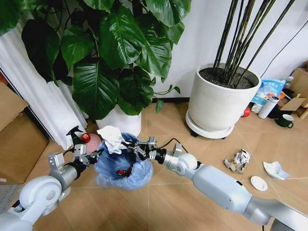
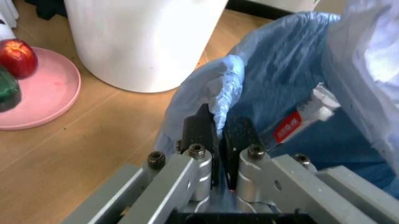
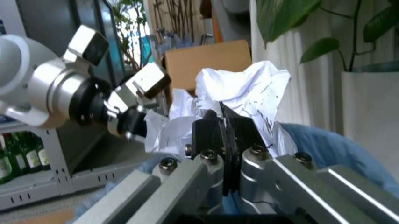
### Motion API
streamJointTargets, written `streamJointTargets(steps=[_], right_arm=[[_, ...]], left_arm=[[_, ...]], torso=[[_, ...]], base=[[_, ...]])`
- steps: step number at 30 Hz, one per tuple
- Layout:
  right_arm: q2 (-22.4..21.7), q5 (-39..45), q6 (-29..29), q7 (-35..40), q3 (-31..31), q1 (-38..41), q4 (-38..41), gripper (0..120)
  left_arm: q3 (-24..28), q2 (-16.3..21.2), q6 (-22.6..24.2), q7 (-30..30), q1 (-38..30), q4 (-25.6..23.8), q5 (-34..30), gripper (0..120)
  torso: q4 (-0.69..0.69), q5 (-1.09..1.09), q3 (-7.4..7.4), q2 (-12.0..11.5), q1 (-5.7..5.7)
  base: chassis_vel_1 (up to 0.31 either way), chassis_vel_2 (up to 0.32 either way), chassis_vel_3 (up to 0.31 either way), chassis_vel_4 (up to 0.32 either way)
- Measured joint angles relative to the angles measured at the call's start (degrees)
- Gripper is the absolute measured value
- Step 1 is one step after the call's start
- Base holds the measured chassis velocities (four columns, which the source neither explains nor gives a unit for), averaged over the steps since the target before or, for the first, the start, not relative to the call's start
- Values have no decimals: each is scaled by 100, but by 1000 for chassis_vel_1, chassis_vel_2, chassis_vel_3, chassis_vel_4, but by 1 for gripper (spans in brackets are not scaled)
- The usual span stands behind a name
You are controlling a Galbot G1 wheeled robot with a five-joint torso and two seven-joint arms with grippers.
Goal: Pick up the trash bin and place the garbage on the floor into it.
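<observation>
Head view: left gripper (image 1: pixel 97 155) pinches the trash bin (image 1: pixel 122 169) liner at its rim; right gripper (image 1: pixel 129 146) is clamped on a crumpled white paper wad (image 1: pixel 111 138) above the bin. Farther right on the herringbone floor (image 1: pixel 192 202) lie garbage pieces (image 1: pixel 238 161), near a white plant pot (image 1: pixel 219 103) by the wall

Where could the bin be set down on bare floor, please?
Bare floor lies in front of the bin, and between the bin and the paper wad. Crowded: behind it, the pot and pink plate.
</observation>
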Motion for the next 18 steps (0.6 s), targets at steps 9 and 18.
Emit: streamJointTargets(steps=[9,18], right_arm=[[-124,-77,-24,15,260,-61,152,25],[-396,-32,-45,89,488,-101,419,60]], left_arm=[[-49,0,16,-3,38,27,-1,0],[-41,11,36,-47,-10,75,1,0]], torso=[[-1,1,0,0,0],[-1,1,0,0,0]], base=[[0,0,0,0],[0,0,0,0]])
